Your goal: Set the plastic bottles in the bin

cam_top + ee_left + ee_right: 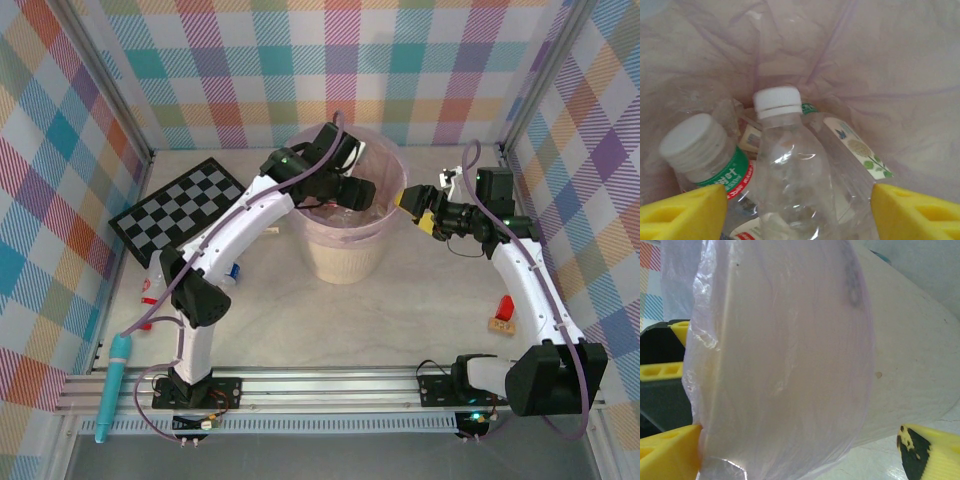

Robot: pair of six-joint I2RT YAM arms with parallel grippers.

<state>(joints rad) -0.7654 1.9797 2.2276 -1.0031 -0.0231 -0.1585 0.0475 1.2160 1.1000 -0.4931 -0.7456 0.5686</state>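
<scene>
So, we see the left gripper [799,194] down inside the bin [345,258], jaws wide, w/ a clear white-cap bottle [790,165] loose btwn them, lying on other bottles [696,150]. Right gripper [420,212] is spread wide too, just beside the bin's rim.

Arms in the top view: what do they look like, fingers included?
The left arm and right arm have white links, black joints, and a greyish-purple cable running alongside. The left fingers and right fingers are yellow wedges; one right finger has black scuffing.
</scene>
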